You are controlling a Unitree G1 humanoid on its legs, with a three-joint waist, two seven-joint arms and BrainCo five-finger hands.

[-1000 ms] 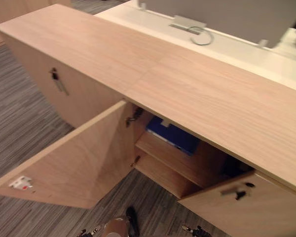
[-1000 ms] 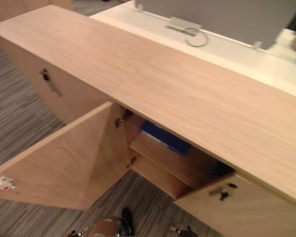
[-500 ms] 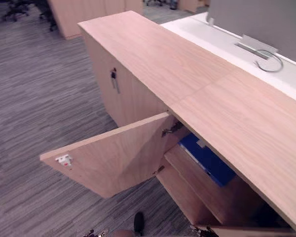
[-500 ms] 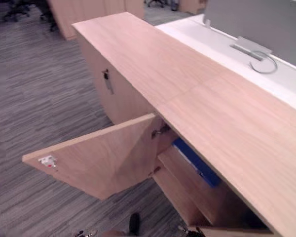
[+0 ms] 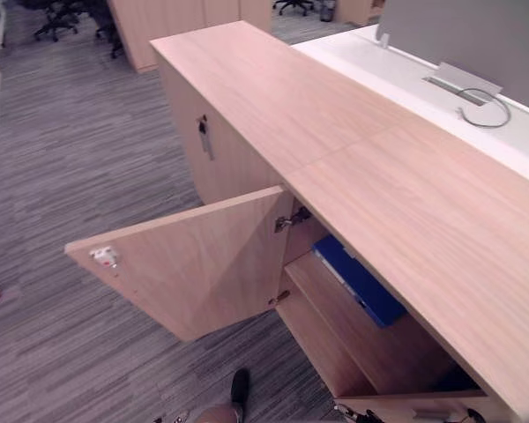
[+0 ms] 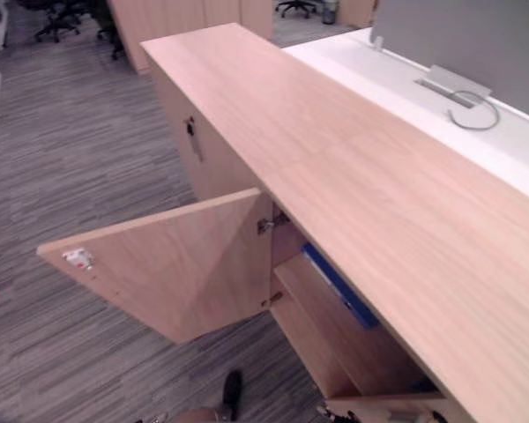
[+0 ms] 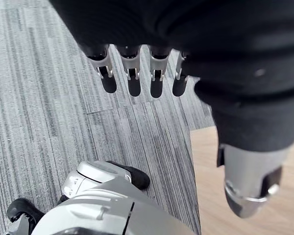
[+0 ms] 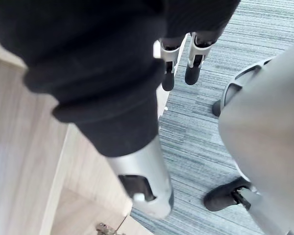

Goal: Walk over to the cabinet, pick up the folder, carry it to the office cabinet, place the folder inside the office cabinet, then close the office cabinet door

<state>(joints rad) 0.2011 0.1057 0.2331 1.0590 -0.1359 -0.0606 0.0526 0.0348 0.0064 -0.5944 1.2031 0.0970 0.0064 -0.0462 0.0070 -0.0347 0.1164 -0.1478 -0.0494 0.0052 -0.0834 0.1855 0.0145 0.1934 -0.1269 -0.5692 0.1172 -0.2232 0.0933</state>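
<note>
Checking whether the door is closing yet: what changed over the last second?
The camera swung left along the cabinet, and both hands moved. The door stays open, the blue folder stays on its shelf; left hand and right hand hang open, empty.

The office cabinet (image 5: 353, 150) and its open door (image 5: 203, 264) look like pale wood-grain laminate, smooth and matt. The hinge (image 5: 291, 220) is bright metal. The blue folder (image 5: 361, 280) looks like smooth plastic. The floor (image 5: 79, 176) is grey striped carpet, rough-woven. At upper right of the frame, the white desk (image 5: 397, 66) is smooth with a faint sheen. The left hand (image 7: 157, 83) has shiny silver fingers (image 7: 133, 66) with dark matt tips.
</note>
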